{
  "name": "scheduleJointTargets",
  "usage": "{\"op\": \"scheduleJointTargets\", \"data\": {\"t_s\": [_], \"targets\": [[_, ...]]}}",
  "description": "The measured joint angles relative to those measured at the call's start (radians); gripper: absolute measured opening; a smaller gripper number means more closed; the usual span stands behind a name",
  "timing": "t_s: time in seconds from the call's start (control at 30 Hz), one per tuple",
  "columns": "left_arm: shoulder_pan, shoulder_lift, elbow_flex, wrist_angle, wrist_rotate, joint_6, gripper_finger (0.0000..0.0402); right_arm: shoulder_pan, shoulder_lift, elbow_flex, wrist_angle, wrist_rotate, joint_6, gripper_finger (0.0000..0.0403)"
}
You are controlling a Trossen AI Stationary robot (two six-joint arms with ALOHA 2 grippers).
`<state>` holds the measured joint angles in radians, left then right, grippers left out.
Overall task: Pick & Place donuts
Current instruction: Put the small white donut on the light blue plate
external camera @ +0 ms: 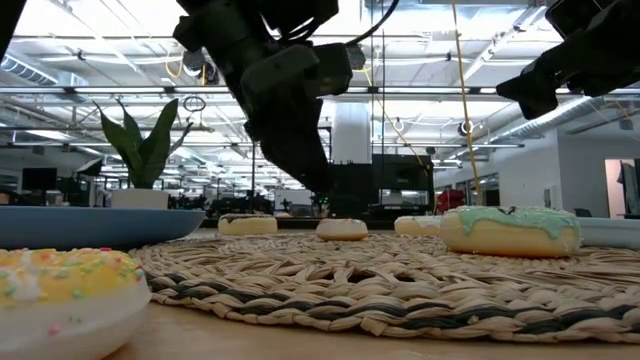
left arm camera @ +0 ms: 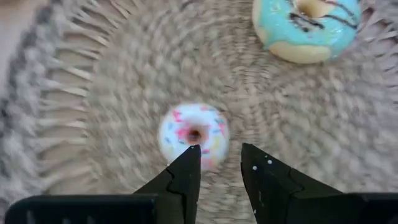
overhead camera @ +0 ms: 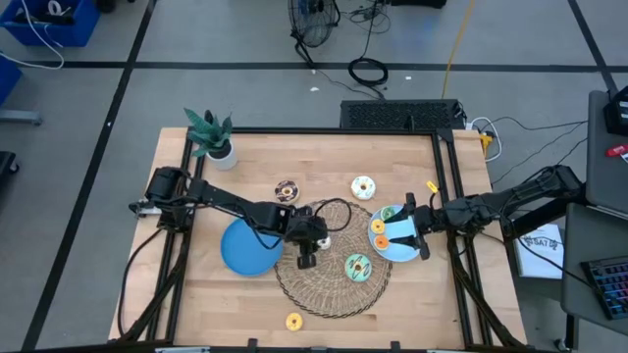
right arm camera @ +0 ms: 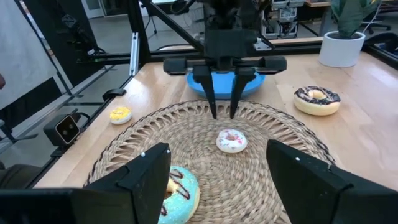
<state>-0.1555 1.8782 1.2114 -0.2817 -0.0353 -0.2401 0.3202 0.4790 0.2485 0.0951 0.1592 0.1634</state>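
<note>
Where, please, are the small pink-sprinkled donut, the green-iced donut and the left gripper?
Small pink-sprinkled donut point(left arm camera: 193, 133): left wrist view, its hole's rim.
Green-iced donut point(external camera: 511, 228): low view, its icing.
Left gripper point(right arm camera: 223, 114): right wrist view, between its fingertips.

A small white-iced toy donut with pink sprinkles is lying flat near the middle of the woven mat. A larger mint-green-iced donut with brown drizzle is resting on the mat nearby. A chocolate-iced donut and a white-iced one are sitting on bare wood. A small yellow ring is lying near the table's front edge.
</note>
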Motion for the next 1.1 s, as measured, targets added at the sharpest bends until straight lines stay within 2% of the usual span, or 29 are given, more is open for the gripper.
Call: {"op": "scheduleJointTargets", "data": {"t_s": [0.1, 0.23, 0.4, 0.53, 0.73, 1.1], "targets": [[-0.003, 0.0, 0.0, -0.031, 0.007, -0.091, 0.0127, 0.0, 0.005, 0.0, -0.001, 0.0, 0.0, 0.0251], [-0.013, 0.0, 0.0, -0.002, -0.002, -0.172, 0.0174, 0.0, 0.006, 0.0, 0.0, 0.002, -0.002, 0.0251], [-0.033, 0.014, 0.0, 0.013, -0.086, -0.17, 0.0247, 0.0, 0.007, 0.0, 0.005, 0.003, -0.011, 0.0251], [-0.035, 0.039, 0.0, -0.001, -0.147, -0.209, 0.0278, 0.0, 0.007, 0.0, 0.006, 0.003, -0.011, 0.0251], [-0.035, 0.076, 0.0, 0.037, -0.173, -0.243, 0.0282, 0.0, 0.01, 0.0, 0.015, 0.003, -0.011, 0.0251], [-0.035, 0.119, 0.0, 0.048, -0.176, -0.233, 0.025, 0.0, 0.024, 0.0, 0.028, 0.005, -0.011, 0.0251]]}}
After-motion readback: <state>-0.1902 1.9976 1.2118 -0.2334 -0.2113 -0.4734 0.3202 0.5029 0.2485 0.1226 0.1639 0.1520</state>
